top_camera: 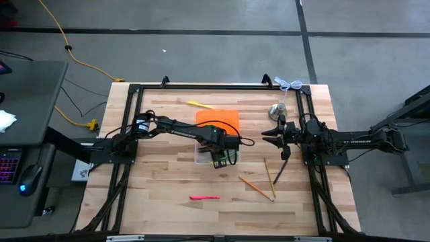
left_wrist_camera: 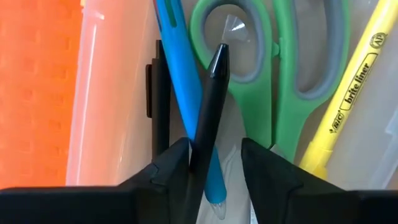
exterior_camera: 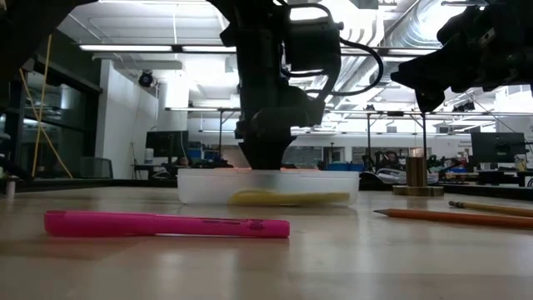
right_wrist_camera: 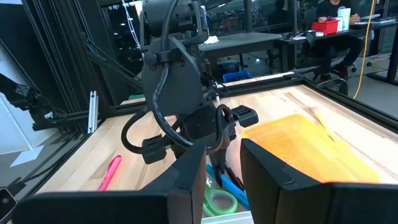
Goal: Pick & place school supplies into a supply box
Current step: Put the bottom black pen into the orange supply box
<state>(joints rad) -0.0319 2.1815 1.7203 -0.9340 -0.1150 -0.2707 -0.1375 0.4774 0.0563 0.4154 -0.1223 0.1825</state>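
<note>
The clear supply box (top_camera: 201, 153) sits at mid-table with its orange lid (top_camera: 218, 119) lying open on the far side. In the left wrist view it holds green scissors (left_wrist_camera: 292, 74), a blue pen (left_wrist_camera: 180, 56), a yellow highlighter (left_wrist_camera: 348, 106) and a black pen (left_wrist_camera: 158, 93). My left gripper (left_wrist_camera: 216, 168) is open and points down into the box, with another black pen (left_wrist_camera: 208, 118) between its fingers. My right gripper (top_camera: 269, 134) is open and hovers above the table to the right of the box, touching nothing. My left gripper comes from above, its fingers pointing down into the box. The black pen's shaft (left_wrist_camera: 202, 146) leans against the inner side of one finger (left_wrist_camera: 174, 165); the other finger (left_wrist_camera: 267, 171) stands apart from it. The pen's tip (left_wrist_camera: 219, 53) lies over the scissors' handle.
A pink pen (top_camera: 203, 197) lies near the front edge. Two pencils (top_camera: 255, 187) (top_camera: 269, 176) and a black marker (top_camera: 280, 169) lie right of the box. A yellow marker (top_camera: 199, 104) lies beyond the lid, and a metal bell (top_camera: 277, 110) stands at the far right.
</note>
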